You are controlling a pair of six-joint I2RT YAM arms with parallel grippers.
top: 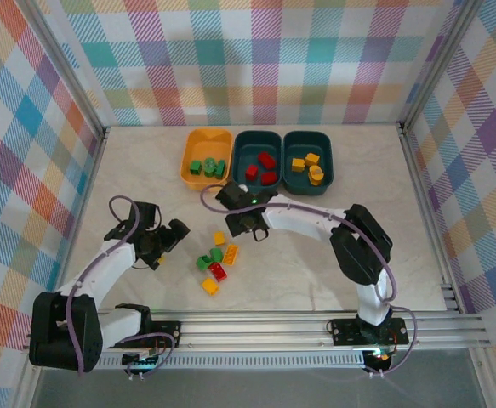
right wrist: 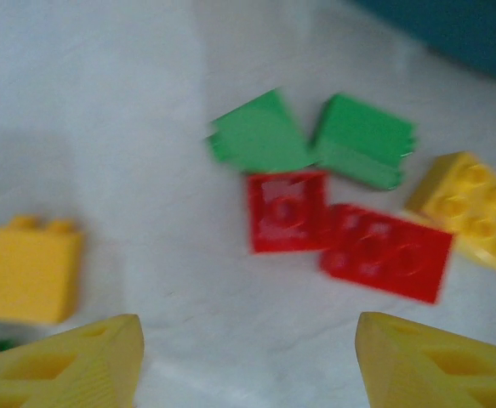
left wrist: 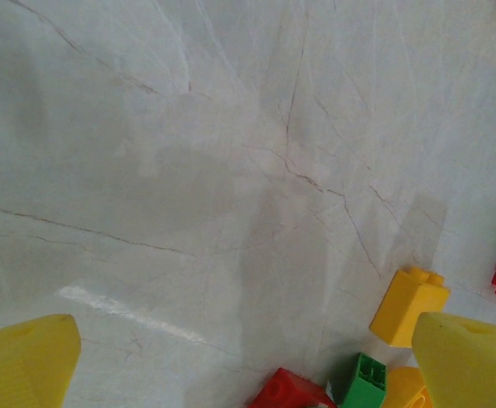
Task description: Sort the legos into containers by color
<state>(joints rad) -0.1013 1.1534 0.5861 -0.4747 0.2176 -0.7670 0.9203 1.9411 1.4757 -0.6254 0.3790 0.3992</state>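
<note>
Right wrist view shows the right gripper (right wrist: pixel 248 331) with its fingers apart and nothing between them, and the red legos (right wrist: pixel 375 255) lie on the table (right wrist: pixel 103 102) just in front of it, side by side across the gap.

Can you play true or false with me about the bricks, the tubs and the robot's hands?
1. The orange tub holds green legos. True.
2. The red legos sit in the right teal tub. False: the red legos are in the middle teal tub; the right teal tub holds yellow legos.
3. Some loose legos lie on the table. True.
4. The left hand grips a lego. False: the left hand is open, holding nothing.
</note>
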